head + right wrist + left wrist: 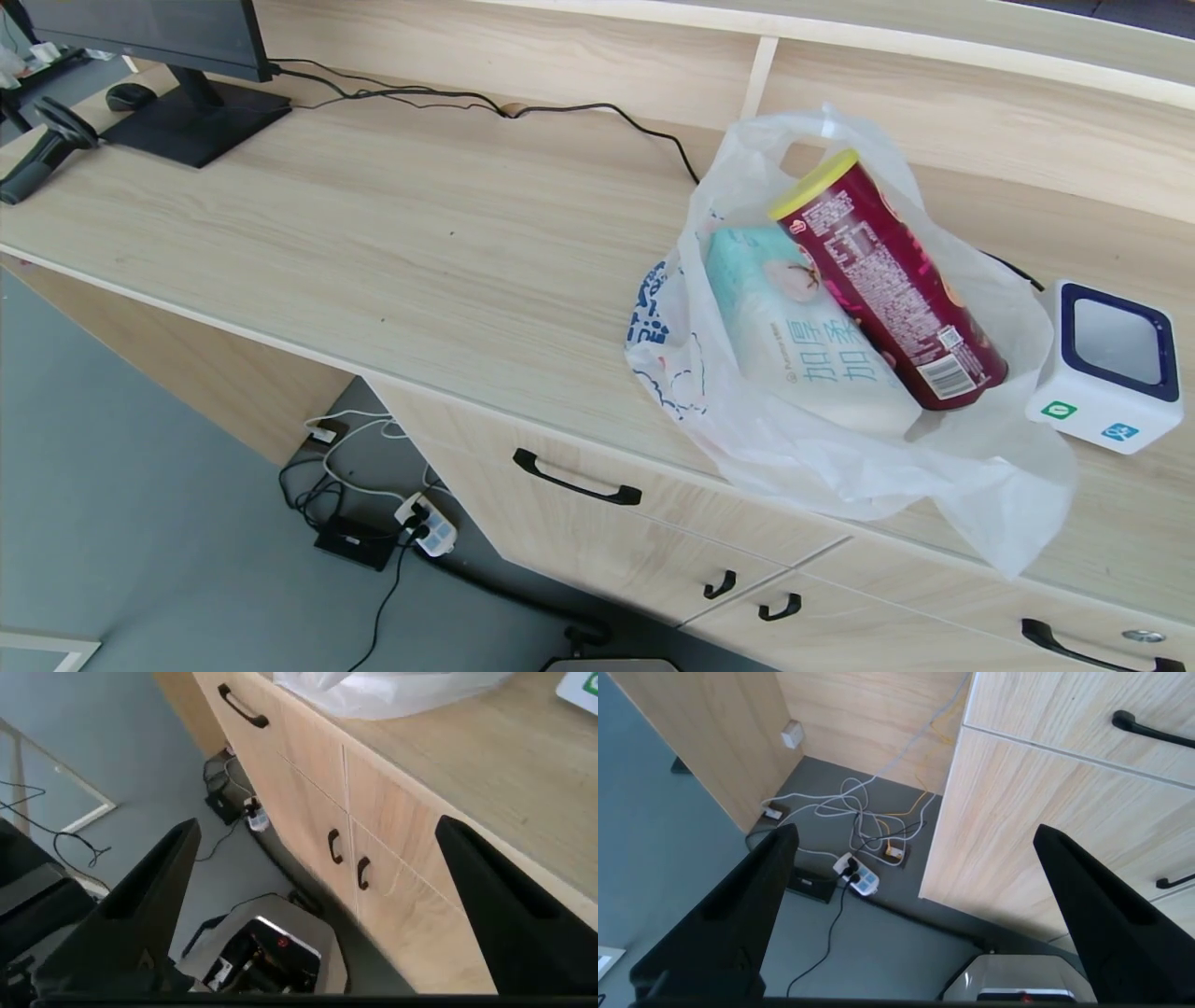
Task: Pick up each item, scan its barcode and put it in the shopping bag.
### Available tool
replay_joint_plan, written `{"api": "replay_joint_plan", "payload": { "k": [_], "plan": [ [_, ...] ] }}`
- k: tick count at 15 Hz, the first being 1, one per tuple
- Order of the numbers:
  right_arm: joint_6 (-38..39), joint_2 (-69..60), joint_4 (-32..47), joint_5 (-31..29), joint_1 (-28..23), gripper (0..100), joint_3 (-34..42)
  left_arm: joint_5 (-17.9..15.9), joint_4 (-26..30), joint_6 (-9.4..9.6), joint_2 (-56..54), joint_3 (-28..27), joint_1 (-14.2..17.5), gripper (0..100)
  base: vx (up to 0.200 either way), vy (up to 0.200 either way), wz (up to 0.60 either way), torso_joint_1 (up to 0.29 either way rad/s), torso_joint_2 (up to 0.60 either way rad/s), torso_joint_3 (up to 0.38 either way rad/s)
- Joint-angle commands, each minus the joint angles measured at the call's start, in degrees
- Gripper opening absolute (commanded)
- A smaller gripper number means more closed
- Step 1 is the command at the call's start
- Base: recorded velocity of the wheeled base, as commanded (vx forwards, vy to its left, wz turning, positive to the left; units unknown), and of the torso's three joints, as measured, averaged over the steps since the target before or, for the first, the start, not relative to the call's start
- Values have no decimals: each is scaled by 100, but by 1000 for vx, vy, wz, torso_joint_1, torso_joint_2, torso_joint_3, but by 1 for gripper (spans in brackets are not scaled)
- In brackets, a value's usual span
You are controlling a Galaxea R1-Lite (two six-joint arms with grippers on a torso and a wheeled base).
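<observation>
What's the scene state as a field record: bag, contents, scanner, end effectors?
bag: shopping bag on counter, mouth open
contents: red chips can leaning on tissue pack
scanner: white box scanner beside bag, on robot's right
left end effector: open, empty, below counter height
right end effector: open, empty, near drawers

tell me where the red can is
Head view, right on the counter: the red can leans inside the shopping bag on the tissue pack, beside the white scanner.
</observation>
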Motion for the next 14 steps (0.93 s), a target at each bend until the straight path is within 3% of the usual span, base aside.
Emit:
{"api": "replay_joint_plan", "payload": {
  "k": [1,2,5,8,11,13,14],
  "plan": [
    [523,-126,232,549,-1379,100,-255,1,-1,-66,9,0,-1,100,0,0,0,0,0,0],
    [409,-214,382,953,-1388,100,-219,1,-1,-136,9,0,-1,100,0,0,0,0,0,0],
    [14,-205,197,1041,-1379,100,150,1,-1,-136,9,0,-1,100,0,0,0,0,0,0],
    [-206,217,-181,1129,-509,100,167,1,-1,-136,9,0,-1,100,0,0,0,0,0,0],
    [-171,-618,-242,382,-562,100,642,1,-1,-136,9,0,-1,100,0,0,0,0,0,0],
    [-417,-732,-1165,-427,-544,100,1231,1,-1,-136,9,0,-1,100,0,0,0,0,0,0],
    [-435,-750,-1235,-1033,-544,100,1248,1,-1,-136,9,0,-1,100,0,0,0,0,0,0]
  ]
}}
